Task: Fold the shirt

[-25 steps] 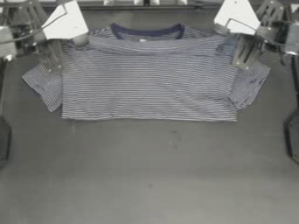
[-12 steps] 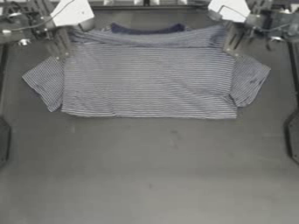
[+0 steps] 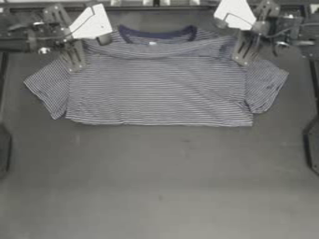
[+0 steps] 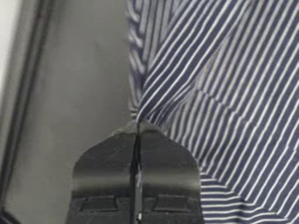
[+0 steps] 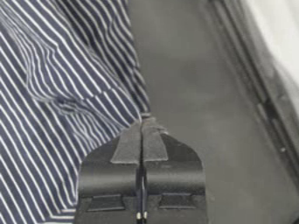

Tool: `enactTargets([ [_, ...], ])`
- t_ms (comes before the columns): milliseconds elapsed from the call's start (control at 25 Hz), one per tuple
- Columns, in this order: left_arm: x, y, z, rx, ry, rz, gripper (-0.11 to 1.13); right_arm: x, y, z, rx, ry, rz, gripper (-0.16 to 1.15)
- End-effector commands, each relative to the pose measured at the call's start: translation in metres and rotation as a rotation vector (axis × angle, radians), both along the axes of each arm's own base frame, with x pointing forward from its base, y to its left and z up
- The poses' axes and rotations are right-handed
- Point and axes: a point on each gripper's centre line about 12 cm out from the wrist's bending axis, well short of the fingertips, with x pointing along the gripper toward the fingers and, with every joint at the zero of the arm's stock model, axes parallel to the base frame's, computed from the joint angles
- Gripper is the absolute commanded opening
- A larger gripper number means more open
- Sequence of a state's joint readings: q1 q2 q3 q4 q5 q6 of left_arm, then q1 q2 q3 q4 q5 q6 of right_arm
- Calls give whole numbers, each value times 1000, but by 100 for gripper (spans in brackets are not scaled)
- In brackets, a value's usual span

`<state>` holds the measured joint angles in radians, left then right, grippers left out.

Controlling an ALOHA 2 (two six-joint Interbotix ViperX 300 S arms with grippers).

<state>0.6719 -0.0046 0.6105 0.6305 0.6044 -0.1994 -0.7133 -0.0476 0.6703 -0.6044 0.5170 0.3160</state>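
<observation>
Both hands clenched on the shirt [image 3: 159, 86] at the surface's [image 3: 156, 186] far side, left hand [image 3: 74, 59] and right hand [image 3: 243, 53] pinching the folded-up edge's corners; should lower them level so the fold lands square.

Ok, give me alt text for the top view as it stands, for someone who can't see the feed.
A striped shirt lies folded bottom-up on the dark table, its hem edge held just below the navy collar by both grippers. The left gripper pinches the fold's left corner, the right gripper its right corner, and both sleeves spread outward.
</observation>
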Motion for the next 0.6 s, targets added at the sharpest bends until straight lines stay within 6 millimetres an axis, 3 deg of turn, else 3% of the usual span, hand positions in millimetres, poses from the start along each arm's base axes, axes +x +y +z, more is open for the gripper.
enactTargets([
  [40, 3, 3, 8, 15, -24, 5, 36, 0, -4, 3, -11, -20, -5, 14],
  [240, 3, 3, 13, 21, -39, 9, 70, 3, -6, -2, -2, -29, 0, 60],
  [360, 4, 4, 24, 40, -67, 8, 72, 6, -7, 2, -7, -53, -13, 85],
  [600, 5, 6, 55, 93, -119, 13, 74, 11, -11, 39, -60, -128, -34, 87],
])
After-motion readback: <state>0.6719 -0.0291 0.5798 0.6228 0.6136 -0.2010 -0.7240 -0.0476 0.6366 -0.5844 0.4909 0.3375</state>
